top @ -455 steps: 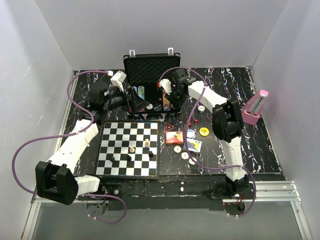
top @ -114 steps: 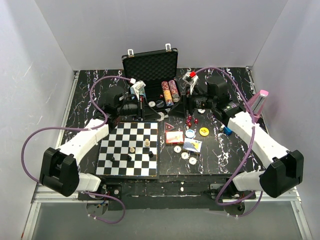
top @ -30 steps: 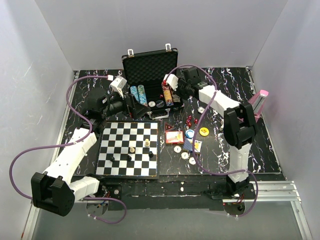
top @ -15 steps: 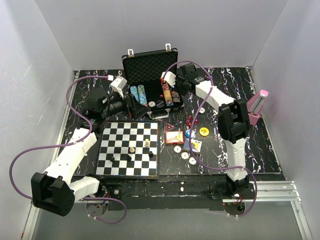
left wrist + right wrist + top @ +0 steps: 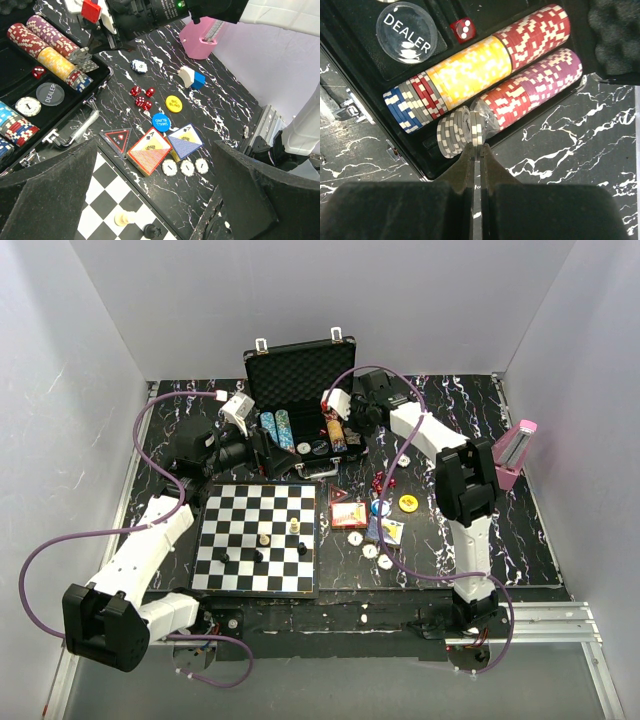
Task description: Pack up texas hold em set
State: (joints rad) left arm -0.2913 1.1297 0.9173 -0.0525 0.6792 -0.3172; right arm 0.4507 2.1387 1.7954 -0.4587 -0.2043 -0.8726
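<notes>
The black briefcase point(image 5: 300, 372) lies open at the back, with multicoloured chip rows point(image 5: 520, 60) in its tray. My right gripper point(image 5: 478, 150) is shut on a couple of grey poker chips point(image 5: 478, 131) standing on edge at the front end of a row, beside more grey chips point(image 5: 451, 132). A DEALER button point(image 5: 406, 26) and a red die point(image 5: 462, 28) lie in the case. My left gripper point(image 5: 155, 200) hangs open over the chessboard's corner. On the table lie red dice point(image 5: 142, 97), two card decks point(image 5: 150, 150), blind buttons point(image 5: 173, 103) and three white chips point(image 5: 186, 167).
The chessboard point(image 5: 260, 540) with several pieces fills the near left. A pink metronome point(image 5: 515, 452) stands at the right edge. A triangular all-in marker point(image 5: 116, 137) lies by the case's handle point(image 5: 75, 134). White walls close in the table on three sides.
The right arm has eased slightly towards the case's chip rows, and its gripper has closed on the grey chips. The left arm has not moved.
</notes>
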